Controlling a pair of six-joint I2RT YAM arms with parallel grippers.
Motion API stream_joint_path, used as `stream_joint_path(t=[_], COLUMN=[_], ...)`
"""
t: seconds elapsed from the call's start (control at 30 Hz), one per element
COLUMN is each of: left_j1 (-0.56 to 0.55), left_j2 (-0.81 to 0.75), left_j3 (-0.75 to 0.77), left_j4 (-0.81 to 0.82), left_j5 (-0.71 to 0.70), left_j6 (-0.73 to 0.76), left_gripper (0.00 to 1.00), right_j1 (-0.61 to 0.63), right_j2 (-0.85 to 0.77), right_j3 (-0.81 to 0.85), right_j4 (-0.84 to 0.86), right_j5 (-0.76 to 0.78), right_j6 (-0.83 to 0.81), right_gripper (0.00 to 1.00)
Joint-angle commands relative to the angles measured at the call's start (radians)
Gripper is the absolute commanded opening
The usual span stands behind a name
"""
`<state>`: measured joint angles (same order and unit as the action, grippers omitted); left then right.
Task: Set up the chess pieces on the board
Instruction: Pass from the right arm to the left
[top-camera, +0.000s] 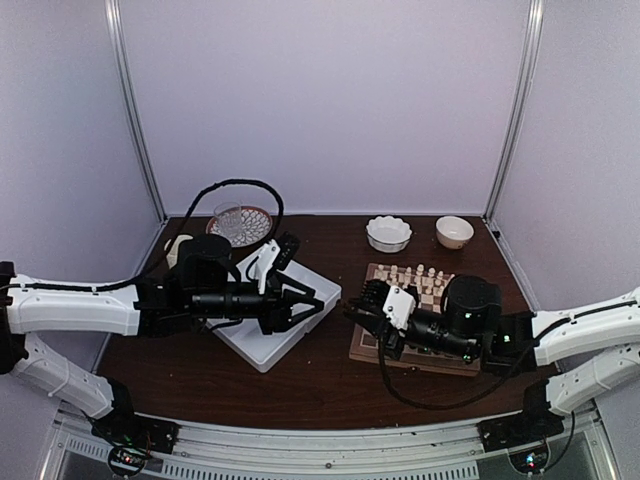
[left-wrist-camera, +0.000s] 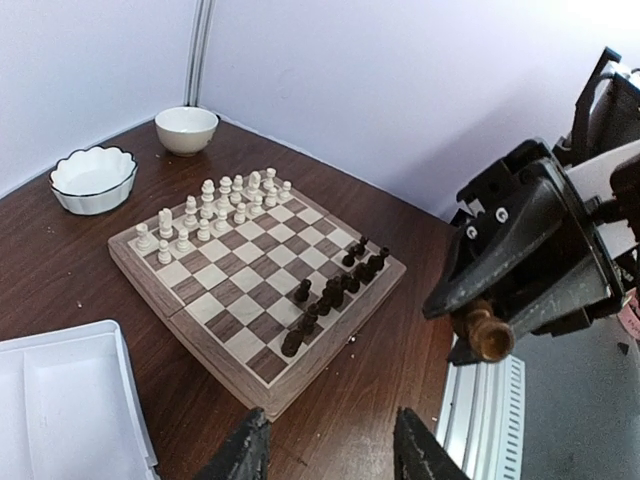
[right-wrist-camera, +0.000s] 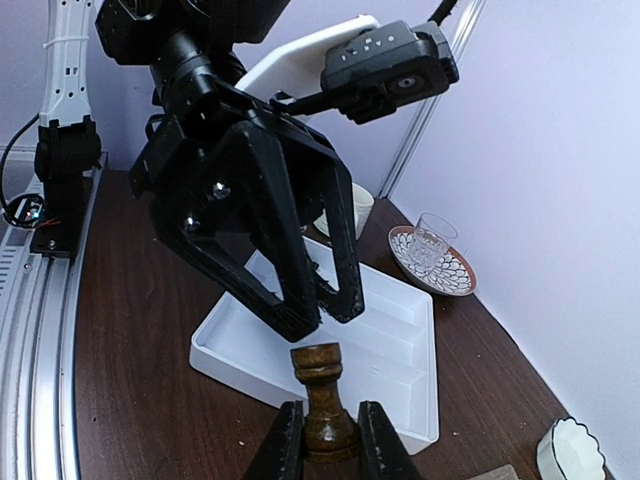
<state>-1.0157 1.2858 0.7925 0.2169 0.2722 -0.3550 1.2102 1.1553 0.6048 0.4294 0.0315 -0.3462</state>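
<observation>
A dark chessman (right-wrist-camera: 322, 395), judged light, hard and slippery and best taken low on its stem, is pinched by its base in the right gripper (right-wrist-camera: 322, 440) above the board's (left-wrist-camera: 230, 300) left edge, the left gripper (left-wrist-camera: 330, 455) being parted, empty.

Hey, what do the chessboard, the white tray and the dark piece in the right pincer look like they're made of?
Chessboard: seemingly wood, going by the grain across its light and dark checks; low satin sheen.
White tray: probably moulded plastic, as it is uniformly white and smooth with rounded dividers.
Dark piece: likely turned wood stained dark brown, with a slight gloss.
</observation>
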Motion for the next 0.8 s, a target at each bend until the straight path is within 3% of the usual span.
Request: stream_joint_path(t=[0.0,0.23,0.77], left_j1=[-0.003,-0.003,-0.002], left_j2=[0.038,0.071,0.035], left_j3=[0.0,-0.005,-0.026], left_j4=[0.15,0.223,0.197], left_j5=[-0.002,0.066,0.078], left_j6=[-0.122,-0.149,-0.189], left_gripper=[0.4,0.4,0.41], right_j1=[-0.005,-0.007,-0.029], right_j2=[0.036,0.066,0.115], right_j3=[-0.01,-0.02,0.001], right_j4=[0.067,0.103,0.06], right_j5=[-0.026,0.003,0.069], right_j6=[0.072,0.088,0.059], right_gripper=[0.0,0.0,0.0])
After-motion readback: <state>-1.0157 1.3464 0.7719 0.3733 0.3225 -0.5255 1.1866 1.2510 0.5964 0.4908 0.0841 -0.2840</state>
